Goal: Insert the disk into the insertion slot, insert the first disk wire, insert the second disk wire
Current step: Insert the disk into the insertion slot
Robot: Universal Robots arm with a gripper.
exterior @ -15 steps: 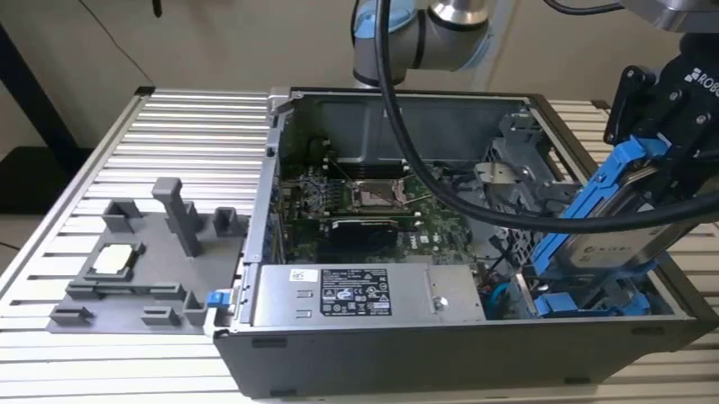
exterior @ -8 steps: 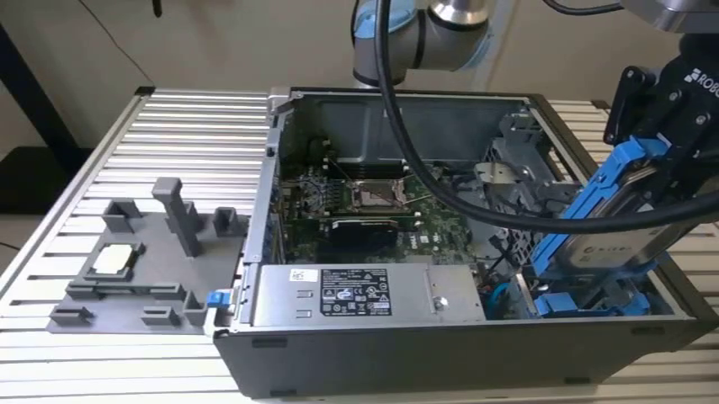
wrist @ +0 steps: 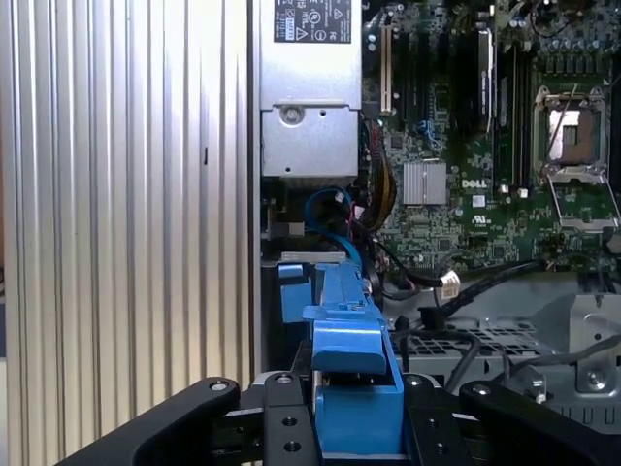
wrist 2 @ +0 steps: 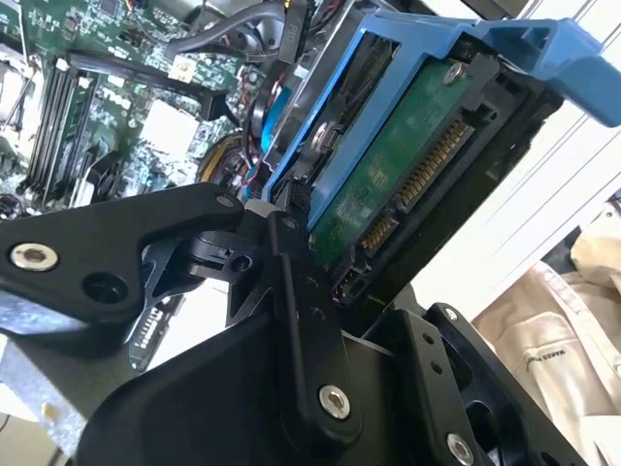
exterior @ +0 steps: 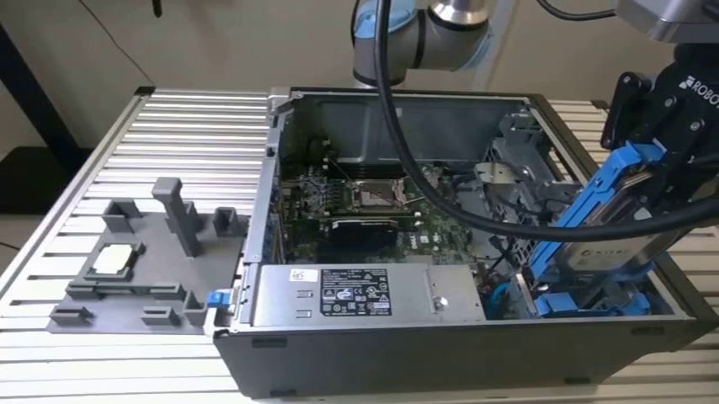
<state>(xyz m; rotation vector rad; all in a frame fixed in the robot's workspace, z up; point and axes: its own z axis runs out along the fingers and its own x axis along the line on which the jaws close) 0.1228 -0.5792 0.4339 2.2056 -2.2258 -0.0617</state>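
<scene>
Ribbed metal table [exterior: 168,126] carried an open case [exterior: 337,362], its motherboard [exterior: 359,202] bare. At the right of the exterior view, the gripper [exterior: 654,156] was clamped on the disk [exterior: 607,252] by its blue frame. It held the disk tilted, lower end close over the slot [exterior: 584,305] in the case's lower right corner. I couldn't tell whether they touched, but it did not look seated. The disk seemed stiff and fairly heavy. Its green circuit board and connector [wrist 2: 427,165] lay exposed in the second wrist view, so the frame edges looked the safest hold. That plastic might flex or slip under a skewed push.
</scene>
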